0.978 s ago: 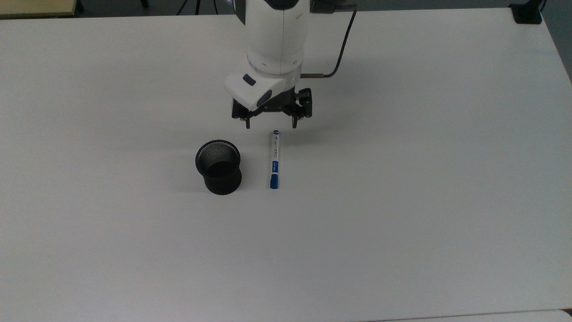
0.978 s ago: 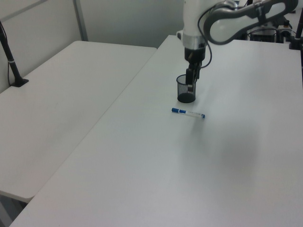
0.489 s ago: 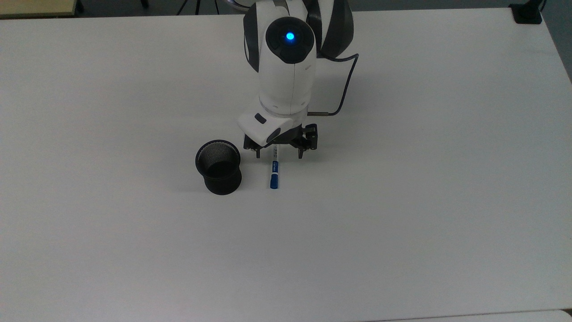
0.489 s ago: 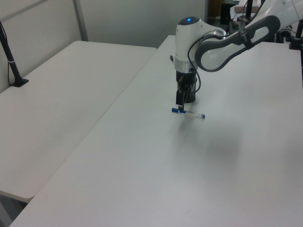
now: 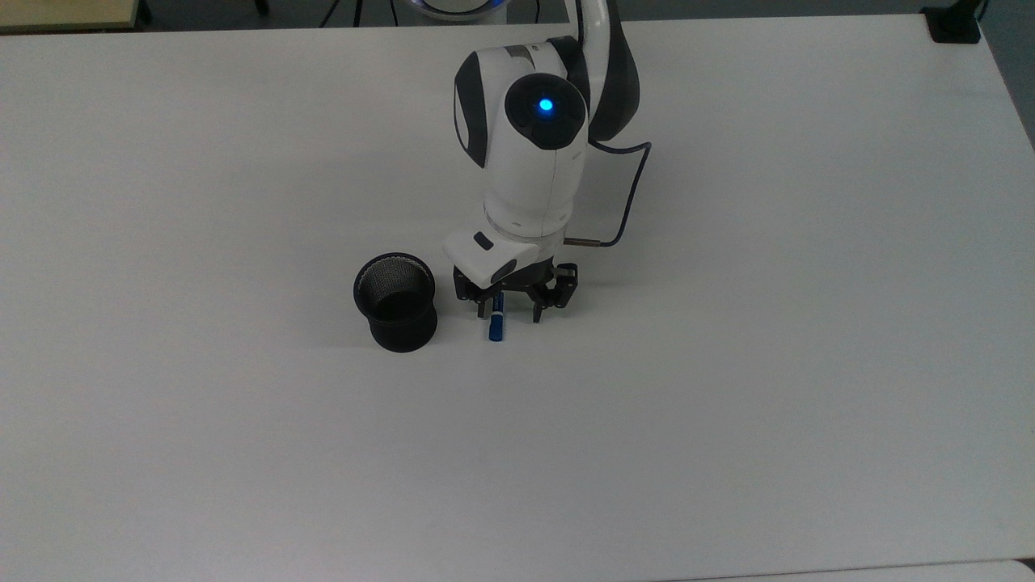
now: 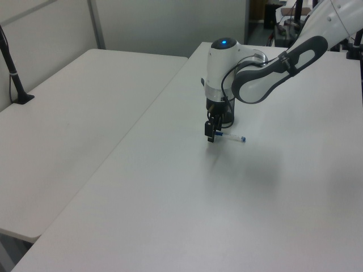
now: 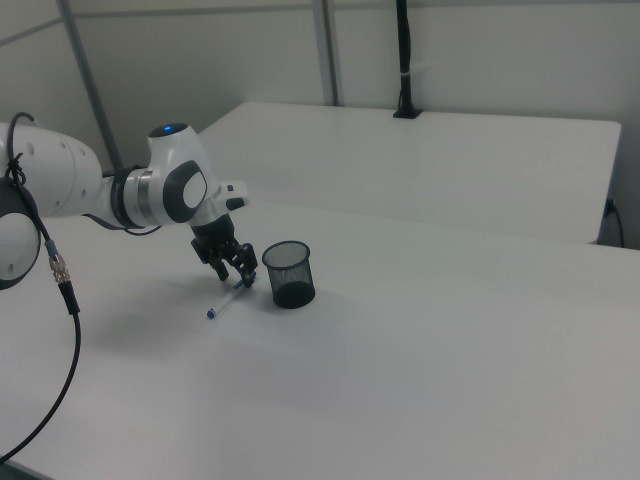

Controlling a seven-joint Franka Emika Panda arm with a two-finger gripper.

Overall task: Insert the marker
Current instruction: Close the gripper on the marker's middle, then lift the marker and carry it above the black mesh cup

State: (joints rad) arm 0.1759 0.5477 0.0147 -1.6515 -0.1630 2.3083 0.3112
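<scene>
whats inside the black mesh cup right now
Nothing visible inside the black mesh cup; its lowest part is too dark to check. The marker lies on the table beside it, under the gripper.

**My gripper low over the marker's capped end**

My gripper [image 6: 210,135] hangs low over the white table [image 6: 170,198], at the end of the marker [image 6: 229,137] that lies toward the left view's left. The marker lies flat, its white barrel running toward the left view's right to a small blue tip. Whether my fingers touch it, I cannot tell. Just behind my wrist stands the black mesh cup [image 6: 228,116], partly hidden by my arm [image 6: 266,62]. A second white table [image 6: 68,130] lies beside mine.
</scene>
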